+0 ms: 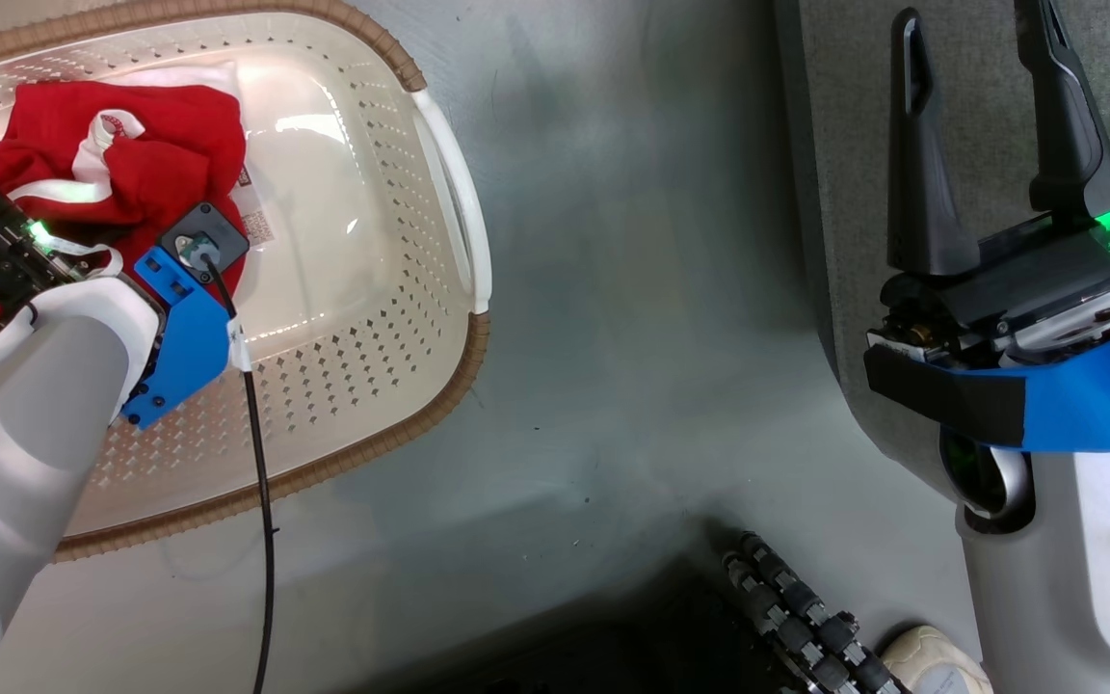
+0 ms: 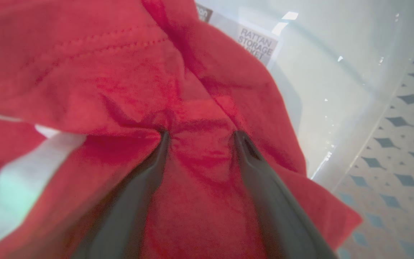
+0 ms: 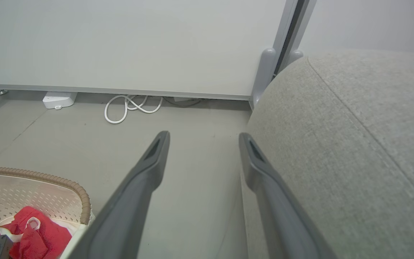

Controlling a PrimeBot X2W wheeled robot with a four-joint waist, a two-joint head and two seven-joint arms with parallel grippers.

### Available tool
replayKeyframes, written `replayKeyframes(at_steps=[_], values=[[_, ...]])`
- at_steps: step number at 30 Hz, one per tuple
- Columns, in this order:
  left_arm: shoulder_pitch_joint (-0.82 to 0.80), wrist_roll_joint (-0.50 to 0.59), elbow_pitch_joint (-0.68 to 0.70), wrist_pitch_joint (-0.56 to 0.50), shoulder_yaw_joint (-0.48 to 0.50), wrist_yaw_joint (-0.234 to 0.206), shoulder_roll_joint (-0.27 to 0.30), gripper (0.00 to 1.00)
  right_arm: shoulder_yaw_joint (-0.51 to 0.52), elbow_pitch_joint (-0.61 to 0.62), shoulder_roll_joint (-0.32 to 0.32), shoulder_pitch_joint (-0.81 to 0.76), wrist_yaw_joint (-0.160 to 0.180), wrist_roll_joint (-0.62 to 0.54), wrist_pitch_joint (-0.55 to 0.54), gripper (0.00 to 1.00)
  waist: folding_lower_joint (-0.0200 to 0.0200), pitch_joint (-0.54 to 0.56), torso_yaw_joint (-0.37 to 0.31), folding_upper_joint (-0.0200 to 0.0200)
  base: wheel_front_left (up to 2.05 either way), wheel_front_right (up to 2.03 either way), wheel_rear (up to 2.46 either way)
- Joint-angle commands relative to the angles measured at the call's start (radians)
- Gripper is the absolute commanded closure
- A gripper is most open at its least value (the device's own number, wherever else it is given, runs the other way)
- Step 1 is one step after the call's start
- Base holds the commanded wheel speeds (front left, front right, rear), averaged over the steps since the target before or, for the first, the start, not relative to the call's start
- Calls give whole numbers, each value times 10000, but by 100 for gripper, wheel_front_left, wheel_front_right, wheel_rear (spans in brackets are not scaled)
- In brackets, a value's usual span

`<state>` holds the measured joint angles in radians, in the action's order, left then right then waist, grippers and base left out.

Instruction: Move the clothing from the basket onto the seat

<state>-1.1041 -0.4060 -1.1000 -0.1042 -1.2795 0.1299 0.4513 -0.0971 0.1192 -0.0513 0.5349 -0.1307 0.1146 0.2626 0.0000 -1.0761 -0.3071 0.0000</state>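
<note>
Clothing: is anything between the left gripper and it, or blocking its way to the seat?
Nothing blocks the left gripper: its open fingers press into the clothing. Toward the seat lie the basket rim, bare floor, and the right gripper.

Light glares white off the basket's (image 1: 372, 193) inner bottom, upper left; dark shadow pools at bottom centre. In the left wrist view, the clothing (image 2: 192, 108) and fingers (image 2: 131, 208) blur.

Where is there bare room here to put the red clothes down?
The seat is bare fabric beside the open right gripper. The floor strip between basket and seat is free, as is the basket's bottom towards its white handle. The other end is crowded: the clothing lies bunched with the left gripper pressed into it.
</note>
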Motion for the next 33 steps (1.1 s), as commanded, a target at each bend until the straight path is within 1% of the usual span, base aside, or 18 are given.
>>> replayKeyframes(at_steps=[1,2,3,12,18,26,33], values=[[-109,92,-189,-51,-34,7,-38,0,15,53,16,237,-1,43,34,0,0,-5,12,0,0,0,0],[-94,118,-227,-97,-34,7,-67,51,16,50,16,237,-1,39,34,0,0,-1,19,0,0,0,0],[-86,149,-244,-100,-34,7,-98,100,21,35,16,217,-1,30,34,0,0,6,28,0,0,0,0],[121,110,-262,-89,-34,14,-276,100,73,-83,16,269,-1,-48,34,0,0,196,114,0,0,0,0],[204,-34,-112,111,-31,8,-527,100,166,-177,16,212,-1,-127,34,0,0,537,277,0,0,0,0],[379,-394,1,605,-32,8,-1063,100,273,-357,15,141,-1,-352,36,0,0,1294,663,0,0,0,0],[632,-1132,37,1522,-32,8,-1724,100,510,-637,15,-198,-1,-650,34,0,0,2332,1211,0,0,0,0]])
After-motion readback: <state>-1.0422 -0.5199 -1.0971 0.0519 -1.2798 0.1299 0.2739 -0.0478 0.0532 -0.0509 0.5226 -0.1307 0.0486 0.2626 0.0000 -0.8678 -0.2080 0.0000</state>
